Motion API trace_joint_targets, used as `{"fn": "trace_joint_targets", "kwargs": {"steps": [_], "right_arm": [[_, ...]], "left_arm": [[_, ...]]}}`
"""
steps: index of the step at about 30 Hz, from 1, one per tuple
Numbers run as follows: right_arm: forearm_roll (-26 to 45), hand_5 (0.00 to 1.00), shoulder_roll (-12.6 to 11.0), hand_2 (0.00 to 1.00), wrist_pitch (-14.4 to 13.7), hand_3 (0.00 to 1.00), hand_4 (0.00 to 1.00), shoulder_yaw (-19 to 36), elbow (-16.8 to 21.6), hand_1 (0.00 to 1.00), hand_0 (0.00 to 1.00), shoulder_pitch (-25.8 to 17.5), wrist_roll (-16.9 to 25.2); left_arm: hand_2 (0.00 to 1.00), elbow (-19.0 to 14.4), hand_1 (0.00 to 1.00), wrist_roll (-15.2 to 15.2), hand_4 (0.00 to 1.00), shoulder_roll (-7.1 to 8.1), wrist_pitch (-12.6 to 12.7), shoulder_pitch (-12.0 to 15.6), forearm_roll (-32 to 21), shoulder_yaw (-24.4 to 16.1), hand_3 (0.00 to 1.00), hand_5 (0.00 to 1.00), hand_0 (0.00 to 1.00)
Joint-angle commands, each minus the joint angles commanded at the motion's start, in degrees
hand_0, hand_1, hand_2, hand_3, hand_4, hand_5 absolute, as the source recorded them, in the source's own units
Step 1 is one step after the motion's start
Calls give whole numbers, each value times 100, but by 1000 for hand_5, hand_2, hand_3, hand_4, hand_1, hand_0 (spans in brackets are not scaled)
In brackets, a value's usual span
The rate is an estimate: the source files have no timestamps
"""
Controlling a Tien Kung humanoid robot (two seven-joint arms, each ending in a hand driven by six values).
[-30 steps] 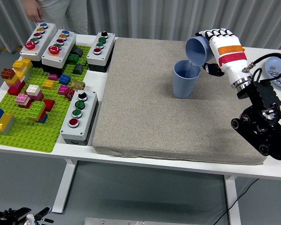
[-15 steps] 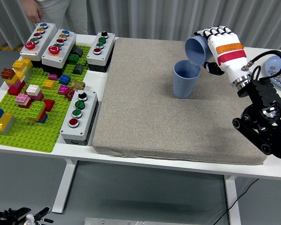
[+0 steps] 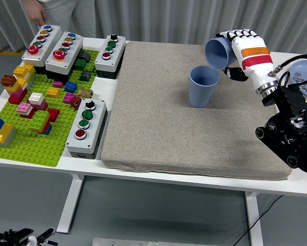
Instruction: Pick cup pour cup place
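Grey mat (image 3: 153, 118): right hand's fingers (image 3: 240, 35) hide tilted cup's (image 3: 218, 53) base.

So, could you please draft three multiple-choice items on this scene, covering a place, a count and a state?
1. Where does the upright blue cup stand?
A. on the grey mat
B. on the green brick plate
C. on the bare table

2. How many button boxes are on the table?
A. two
B. four
C. six

3. How is the held blue cup?
A. upright
B. lying on the mat
C. tipped, mouth toward the upright cup

Answers:
1 A: its base rests on the mat.
2 B: three at the far left, one beside the mat.
3 C: the right hand holds it tilted above the other cup.
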Motion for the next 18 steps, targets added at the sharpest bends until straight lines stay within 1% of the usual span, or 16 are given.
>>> {"fn": "trace_joint_targets", "kwargs": {"steps": [3,6,9,14,16,18], "right_arm": [[660,28,-18,567,113,602,738,130,108,685,834,-62,55],[1403,22,-24,567,349,601,736,264,232,685,833,-127,50],[2111,22,-6,567,575,601,736,361,252,685,833,-171,-4],[3377,23,21,566,1315,602,735,918,144,685,830,-294,-411],[3824,23,27,566,1553,602,735,1186,114,685,830,-350,-577],[4271,18,30,566,1672,600,734,1416,104,687,828,-406,-680]], "left_arm": [[820,0,765,0,512,-4,-1,2,0,0,684,998,773],[821,0,765,3,512,-6,-2,7,19,-21,685,998,772],[821,0,765,6,512,-9,-4,14,39,-39,685,998,772],[820,0,765,8,512,-21,-1,13,37,-48,685,998,772],[820,0,765,7,512,-24,-1,13,38,-50,685,998,772],[820,0,765,6,512,-29,1,16,35,-52,685,998,772]]}}
